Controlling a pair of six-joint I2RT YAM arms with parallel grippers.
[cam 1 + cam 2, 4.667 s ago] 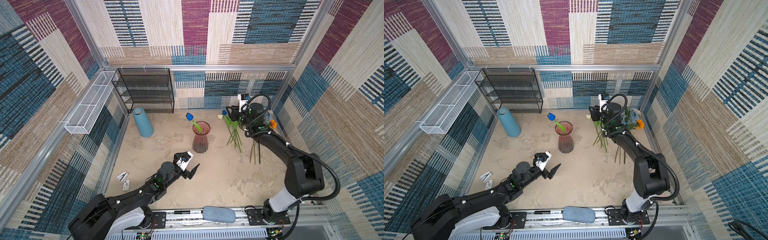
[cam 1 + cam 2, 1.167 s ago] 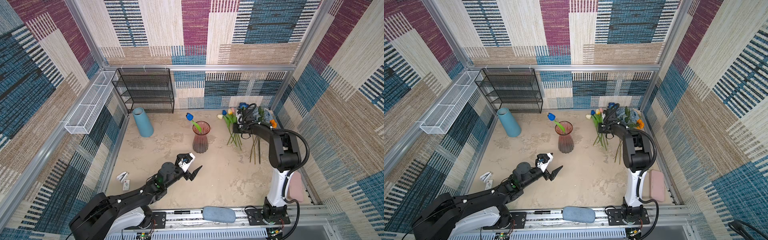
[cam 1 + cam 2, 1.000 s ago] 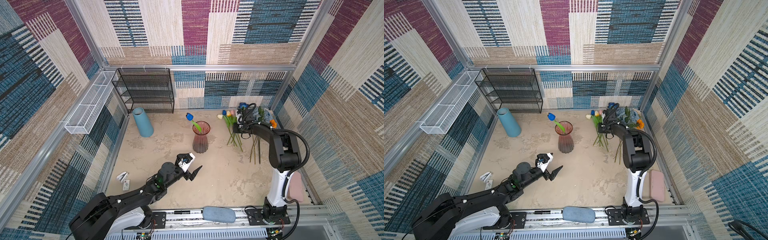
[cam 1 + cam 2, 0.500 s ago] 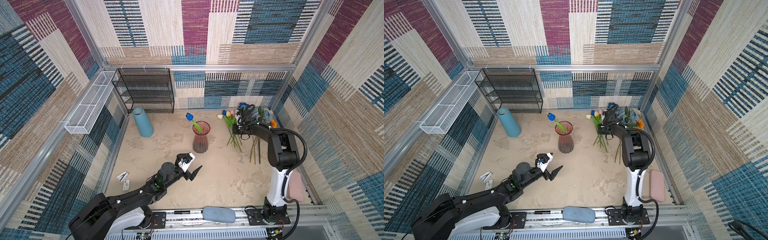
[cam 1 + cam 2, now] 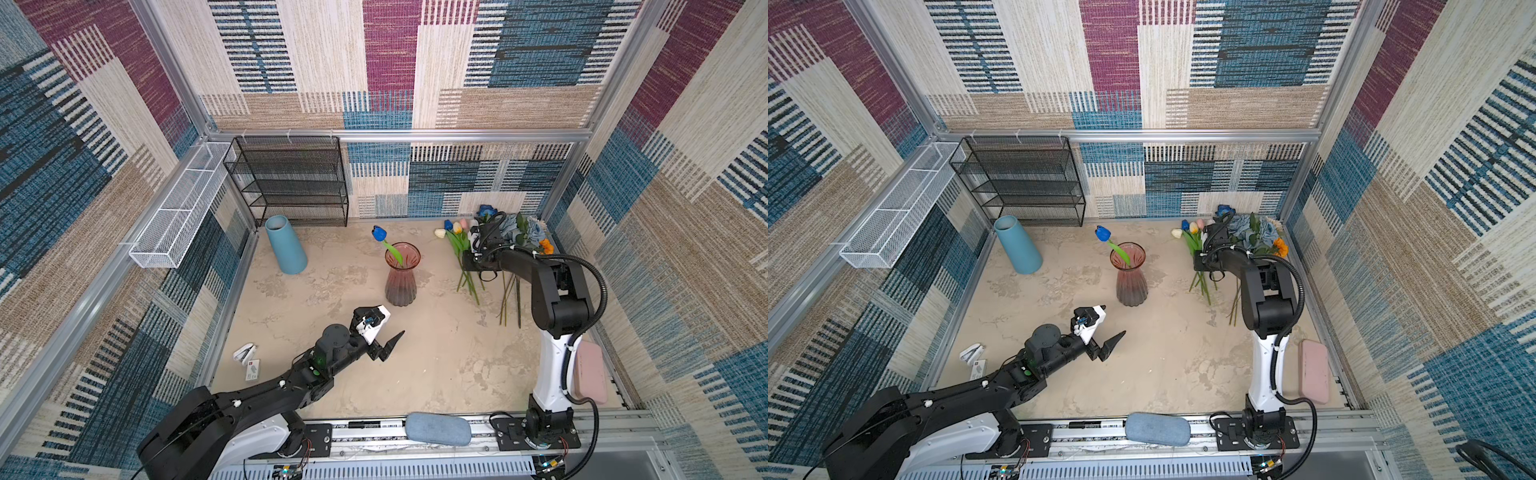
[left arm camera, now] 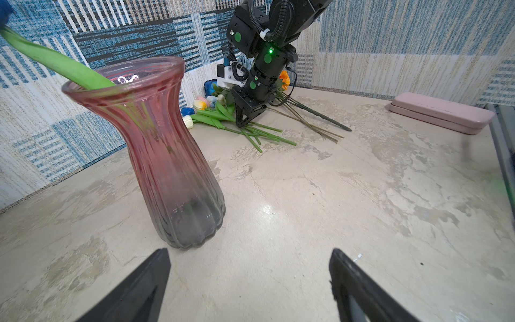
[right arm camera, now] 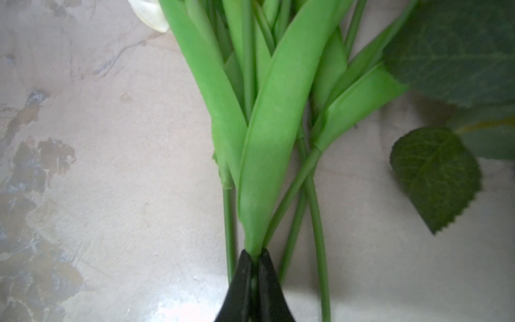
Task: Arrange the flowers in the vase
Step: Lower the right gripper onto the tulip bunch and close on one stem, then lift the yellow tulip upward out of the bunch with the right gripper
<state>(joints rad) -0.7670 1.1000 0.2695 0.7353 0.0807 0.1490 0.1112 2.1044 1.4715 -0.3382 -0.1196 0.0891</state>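
Since the loose flowers lie heaped in the far right corner of the table, my right gripper is down among them, tips pinched tight on one tulip at the foot of its broad leaf. I judge the low grip is chosen because the leaves fan apart higher up, and a single stem is easier to pick out down here. The tulip bunch lies flat around it. Blue roses and an orange bloom lie nearer the right edge, untouched. The vase stands upright near the table's middle, with one blue tulip leaning on its rim. My left gripper hovers wide and empty on the near side of the vase, likely placed to steady it.
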